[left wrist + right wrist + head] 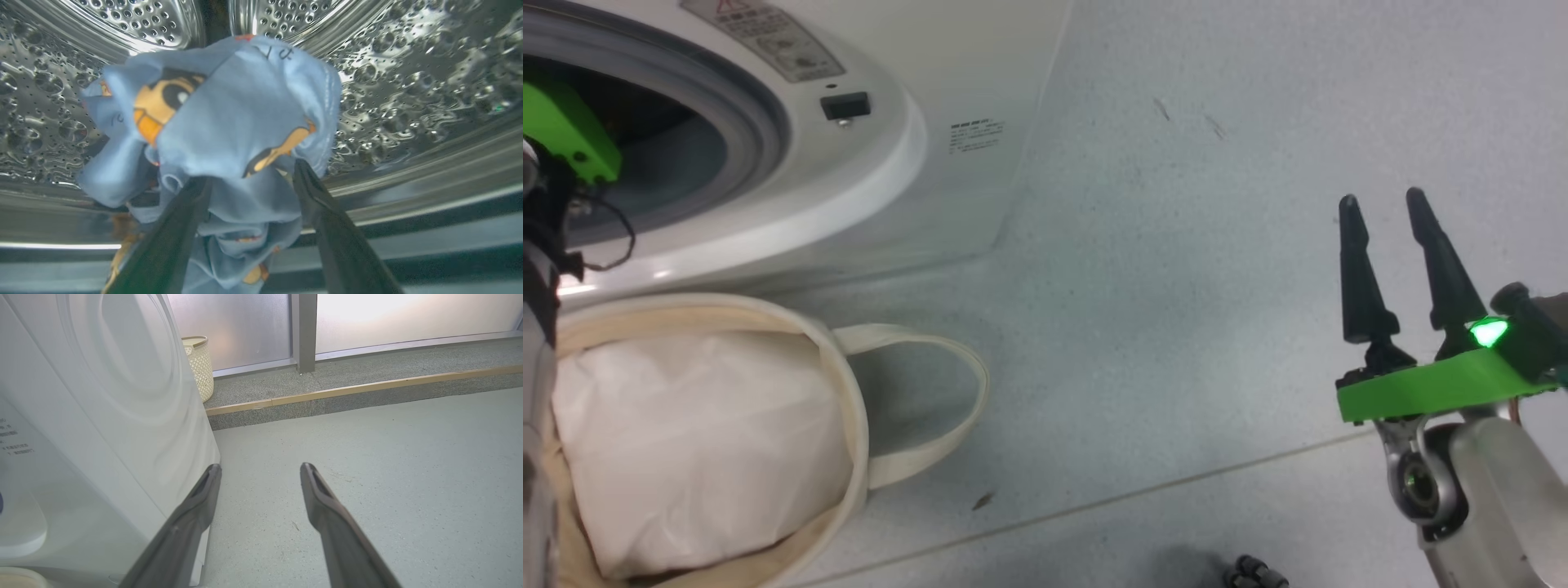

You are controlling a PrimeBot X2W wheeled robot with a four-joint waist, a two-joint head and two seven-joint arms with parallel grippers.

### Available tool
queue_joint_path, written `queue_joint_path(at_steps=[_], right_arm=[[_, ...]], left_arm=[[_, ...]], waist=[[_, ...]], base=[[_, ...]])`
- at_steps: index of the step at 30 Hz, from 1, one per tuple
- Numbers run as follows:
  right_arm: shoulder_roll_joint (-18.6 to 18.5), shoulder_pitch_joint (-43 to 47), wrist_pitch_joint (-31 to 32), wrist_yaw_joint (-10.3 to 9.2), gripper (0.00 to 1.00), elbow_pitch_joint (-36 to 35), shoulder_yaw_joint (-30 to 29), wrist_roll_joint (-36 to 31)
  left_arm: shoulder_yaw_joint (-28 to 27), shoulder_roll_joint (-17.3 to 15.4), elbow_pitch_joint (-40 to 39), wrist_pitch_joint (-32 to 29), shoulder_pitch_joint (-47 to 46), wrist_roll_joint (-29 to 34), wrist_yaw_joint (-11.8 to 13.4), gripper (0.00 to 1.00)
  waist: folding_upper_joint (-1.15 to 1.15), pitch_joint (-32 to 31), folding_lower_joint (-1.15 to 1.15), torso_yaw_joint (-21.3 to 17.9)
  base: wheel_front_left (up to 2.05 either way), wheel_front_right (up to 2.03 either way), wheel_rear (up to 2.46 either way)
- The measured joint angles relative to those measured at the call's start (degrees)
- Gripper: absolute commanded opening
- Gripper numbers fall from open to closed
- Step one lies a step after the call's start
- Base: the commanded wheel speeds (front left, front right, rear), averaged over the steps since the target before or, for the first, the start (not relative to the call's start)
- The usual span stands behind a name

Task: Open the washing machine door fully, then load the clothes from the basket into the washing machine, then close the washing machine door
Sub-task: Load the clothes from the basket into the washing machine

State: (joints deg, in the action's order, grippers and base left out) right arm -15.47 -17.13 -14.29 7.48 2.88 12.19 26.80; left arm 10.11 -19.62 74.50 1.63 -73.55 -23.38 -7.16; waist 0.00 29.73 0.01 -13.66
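In the head view we see one washing machine [874, 155] at the upper left, its mouth uncovered. One basket [854, 408] stands just below it at the lower left, with one white cloth [686, 441] inside and one strap loop [968, 392] lying on the floor [1176, 327]. At the right, the right gripper [1381, 200] hangs over the floor, its two fingers apart with nothing between them.

The left wrist view gives us the drum [408, 81]. The left gripper [250, 173] is inside it, two fingers spread wide. One bundle of the clothes [245, 114] sits mid-frame, between and beyond the tips.

The right wrist view adds one woven bin [200, 363] at the upper left, behind the machine.
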Motion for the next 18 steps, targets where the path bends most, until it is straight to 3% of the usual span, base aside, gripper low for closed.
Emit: queue_joint_path(at_steps=[5, 11, 18], right_arm=[[-0.3, 0.0, 0.0, 0.00, 1.00, 1.0, 1.0, 0.7], [-1.8, 0.0, 0.0, 0.00, 1.00, 2.6, 1.4, 1.6], [-1.5, 0.0, 0.0, 0.00, 1.00, 4.2, 2.8, 2.6]], left_arm=[[-0.4, 1.4, 0.1, 1.5, 3.8, -1.7, 0.0, 1.00], [-0.6, 6.1, 0.1, 4.0, 8.3, -5.1, 0.0, 1.00], [3.8, 6.8, -0.9, 5.0, 11.2, -6.0, 0.0, 1.00]], waist=[[0.00, -2.3, -0.01, 0.6], [0.00, -5.3, -0.01, 2.6], [0.00, -7.9, -0.01, 5.4]], base=[[0.00, 0.00, 0.00], [0.00, 0.00, 0.00], [0.00, 0.00, 0.00]])
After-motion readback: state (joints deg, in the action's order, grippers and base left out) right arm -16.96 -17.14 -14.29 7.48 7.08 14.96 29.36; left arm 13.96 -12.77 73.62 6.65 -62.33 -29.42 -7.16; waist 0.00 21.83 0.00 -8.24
